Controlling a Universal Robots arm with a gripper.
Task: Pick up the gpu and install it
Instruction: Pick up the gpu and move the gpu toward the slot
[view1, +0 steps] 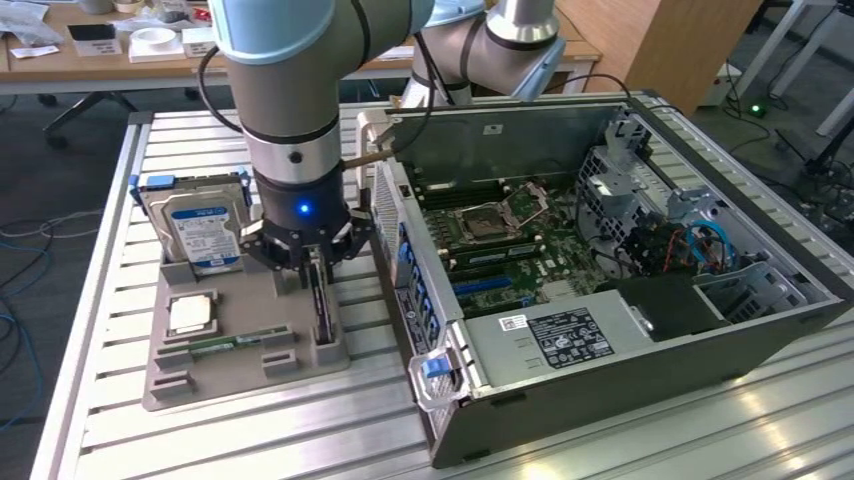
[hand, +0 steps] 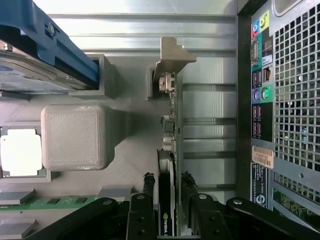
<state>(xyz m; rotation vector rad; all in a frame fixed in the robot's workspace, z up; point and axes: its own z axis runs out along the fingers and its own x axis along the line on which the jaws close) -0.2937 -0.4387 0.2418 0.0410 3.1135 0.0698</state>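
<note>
Claw lowered over graphics card, card standing on edge in grey tray on bench, fingers spread either side, open computer case beside.

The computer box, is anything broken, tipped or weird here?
Nothing looks broken or spilled. The computer case lies on its side with its panel off, which looks done on purpose. The gpu stands straight on its edge in the grey tray, with the open gripper straddling it.
</note>
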